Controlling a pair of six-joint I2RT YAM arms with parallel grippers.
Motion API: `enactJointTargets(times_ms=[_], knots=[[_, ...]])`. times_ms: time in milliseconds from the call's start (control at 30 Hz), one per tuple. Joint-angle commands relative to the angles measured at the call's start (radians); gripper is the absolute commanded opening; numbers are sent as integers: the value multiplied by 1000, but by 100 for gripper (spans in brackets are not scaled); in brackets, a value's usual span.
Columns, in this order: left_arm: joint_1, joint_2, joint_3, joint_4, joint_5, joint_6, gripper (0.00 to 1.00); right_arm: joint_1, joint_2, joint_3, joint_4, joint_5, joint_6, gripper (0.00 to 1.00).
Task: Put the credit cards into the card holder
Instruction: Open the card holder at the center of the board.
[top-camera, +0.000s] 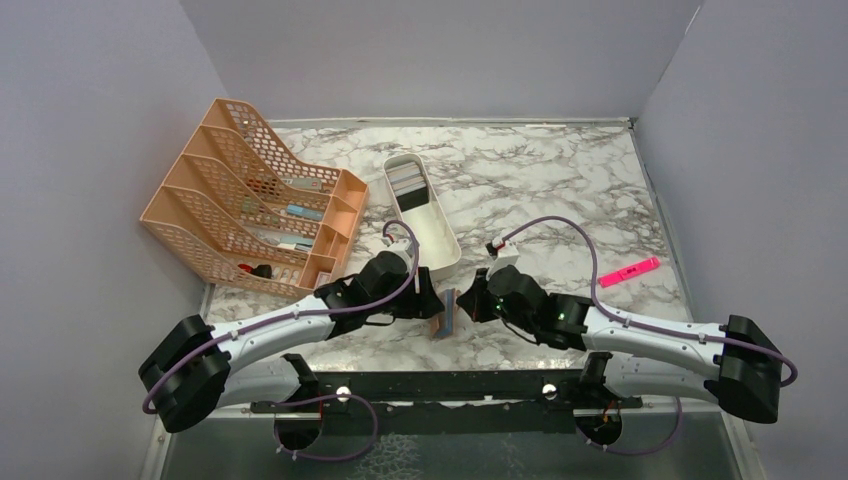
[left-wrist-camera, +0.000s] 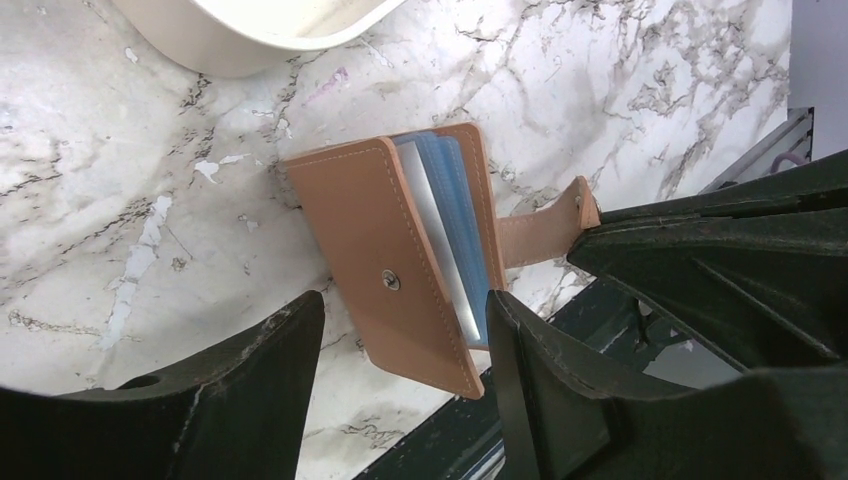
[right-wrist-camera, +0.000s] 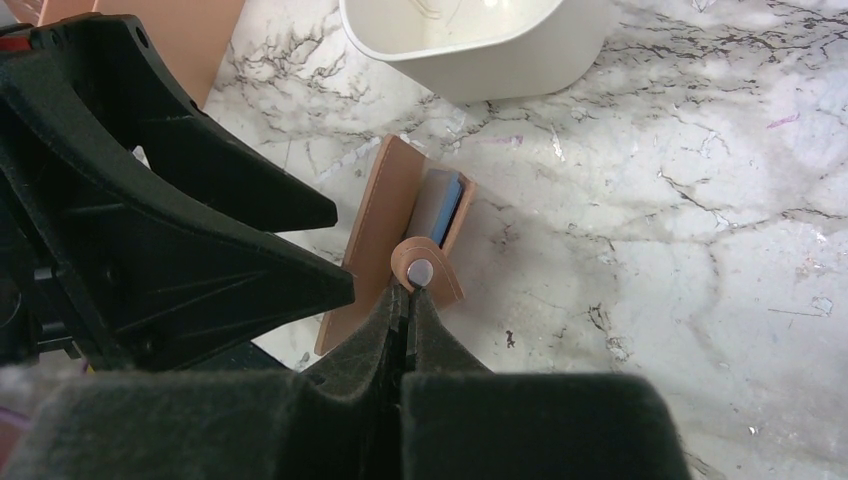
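The tan card holder (top-camera: 446, 322) stands partly open at the table's front edge between my two grippers. In the left wrist view the card holder (left-wrist-camera: 385, 260) shows its snap stud, with clear bluish plastic sleeves inside. My left gripper (left-wrist-camera: 403, 300) is open, its fingers straddling the holder's lower end. My right gripper (right-wrist-camera: 408, 292) is shut on the holder's snap strap (right-wrist-camera: 425, 272), pulling it away from the body (right-wrist-camera: 375, 225). Credit cards (top-camera: 410, 183) lie in the white tray's far end.
The white oblong tray (top-camera: 447, 250) lies just behind the grippers. An orange mesh file rack (top-camera: 250, 200) stands at the back left. A pink highlighter (top-camera: 630, 271) lies at the right. The black front rail (top-camera: 440, 385) runs just below the holder.
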Motion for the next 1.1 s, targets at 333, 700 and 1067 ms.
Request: enactJointTargets(times_ms=[333,700,1067], knots=[[-5,18,39,-128,-117,50,16,-2,-6,-15,-164,115,81,1],[-5,-55,2,10,-42,-50,0,-2,19,188,-391,-26,120,43],[-5,-78,-54,77,-57,-105,0,-1,118,122,-134,-155,148,60]])
